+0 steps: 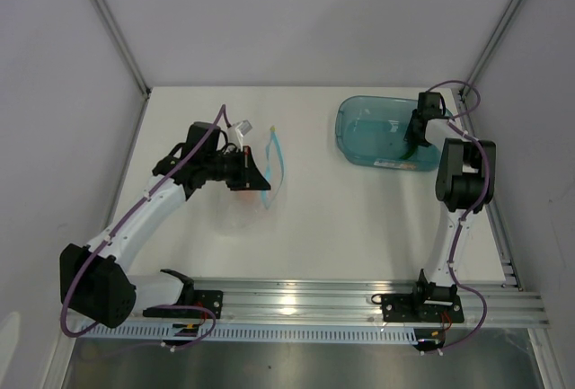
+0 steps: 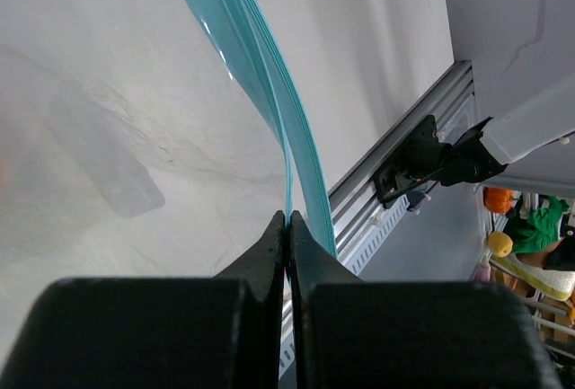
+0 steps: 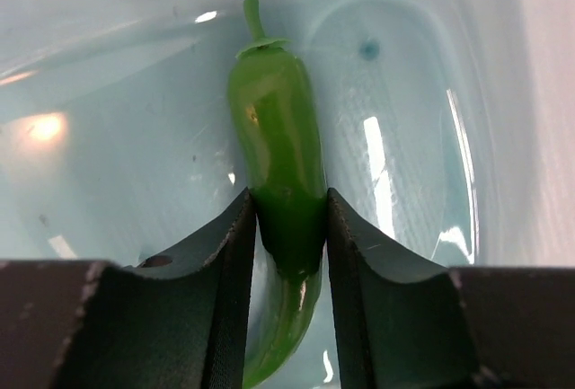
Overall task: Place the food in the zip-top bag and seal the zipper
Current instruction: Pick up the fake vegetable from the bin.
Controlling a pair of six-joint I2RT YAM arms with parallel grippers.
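1. The green piece (image 3: 278,146) lay inside the tub (image 1: 359,137), clamped at mid-length by the right hand (image 3: 289,205). Its long axis ran straight out from the hand, stem end outward.
2. The bag (image 1: 235,216) lay well apart to the left, across bare worktop (image 1: 359,218).
3. The left hand (image 2: 287,227) was pinched tight on the zipper (image 2: 260,75).
4. Judgement: the piece had to clear the tub wall, then travel left. Whether the mouth gaped enough could not be told.
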